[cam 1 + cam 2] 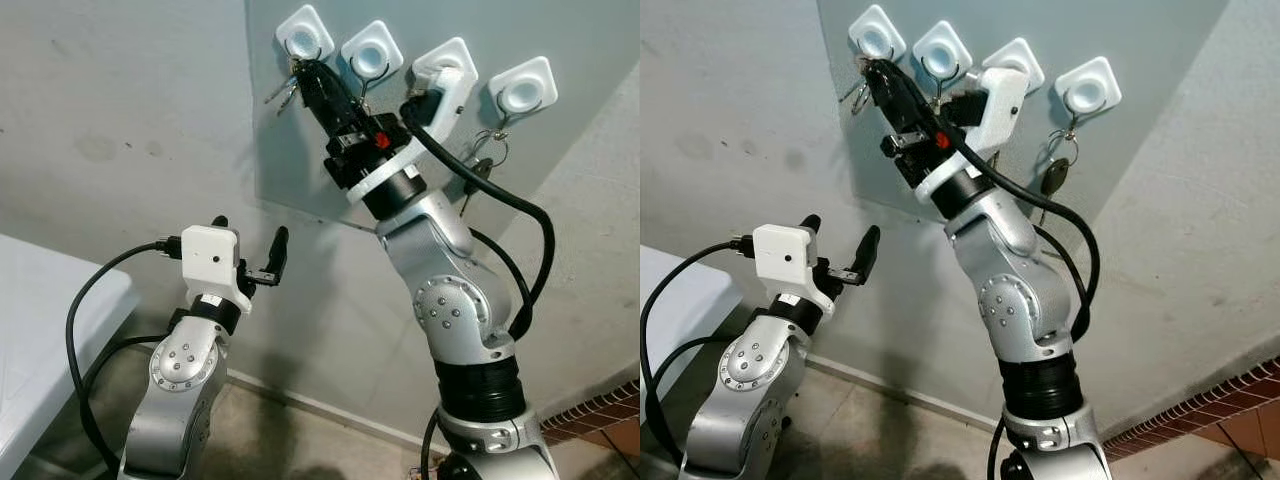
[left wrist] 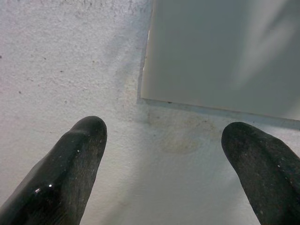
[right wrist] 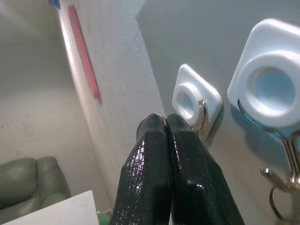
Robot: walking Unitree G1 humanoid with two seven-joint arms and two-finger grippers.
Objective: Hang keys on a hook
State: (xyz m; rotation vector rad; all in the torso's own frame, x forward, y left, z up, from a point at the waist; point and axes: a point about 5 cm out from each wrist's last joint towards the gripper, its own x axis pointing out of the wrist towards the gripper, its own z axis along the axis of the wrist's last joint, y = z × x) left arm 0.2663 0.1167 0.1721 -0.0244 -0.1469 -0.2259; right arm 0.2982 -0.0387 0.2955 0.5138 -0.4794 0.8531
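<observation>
A grey board [image 1: 580, 40] on the wall carries a row of white hooks. My right gripper [image 1: 303, 72] is raised to the leftmost hook [image 1: 305, 35], its fingers [image 3: 161, 140] pressed together. A bunch of keys [image 1: 281, 92] dangles at its fingertips just under that hook. The ring is hidden behind the fingers, so I cannot tell whether it sits on the hook. A second set of keys [image 1: 478, 168] hangs from the rightmost hook [image 1: 523, 88]. My left gripper [image 1: 250, 238] is held low by the wall, open and with nothing in it, facing the board's lower corner [image 2: 146, 96].
Two middle hooks [image 1: 372, 52] [image 1: 447, 62] sit beside my right wrist and its camera. A white table [image 1: 40, 320] stands at the left. Brick edging [image 1: 600, 415] runs along the floor at the right. A grey sofa [image 3: 28, 183] is in the right wrist view.
</observation>
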